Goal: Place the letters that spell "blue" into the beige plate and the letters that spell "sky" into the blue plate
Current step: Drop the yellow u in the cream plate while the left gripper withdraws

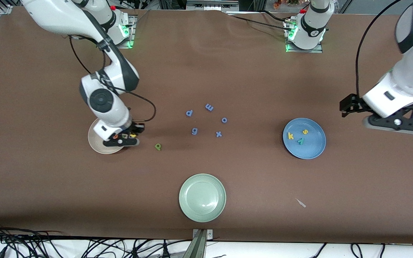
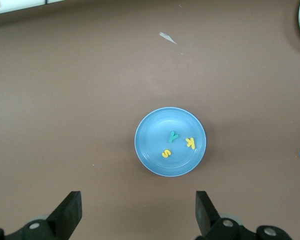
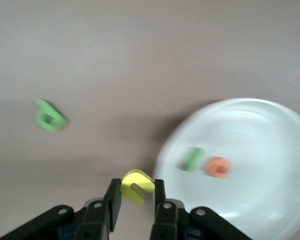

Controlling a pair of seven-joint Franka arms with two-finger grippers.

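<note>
The right gripper (image 3: 135, 195) hangs over the rim of the round cream-beige plate (image 1: 97, 145), at the edge toward the table's middle, its black fingers (image 3: 113, 197) pinched on the small yellow foam letter u (image 3: 136, 186), which stands up between them. In the beige plate lie the light green foam letter l (image 3: 192, 159) and, just beside it, the orange foam letter e (image 3: 218, 167). The dark green foam letter b (image 1: 158, 146) lies on the brown table cover (image 1: 206, 71), near the beige plate on the side toward the table's middle, and apart from the plate.

The left gripper (image 1: 394, 123) hovers over bare table at the left arm's end, beside the round medium-blue plate (image 1: 312, 150), with its fingers (image 2: 70, 212) spread wide and nothing between them. In the blue plate lie the yellow foam letter k (image 1: 290, 135), the yellow foam letter s (image 1: 305, 132) and the teal foam letter y (image 1: 300, 141), close together but not touching.

Five small all-blue foam letters (image 1: 219, 134) are scattered in a loose ring near the table's middle, between the two plates. A round pale green plate (image 1: 202, 197) sits nearer to the front camera than those letters. A small pale scrap (image 1: 301, 203) lies on the cover, nearer to the front camera than the blue plate.
</note>
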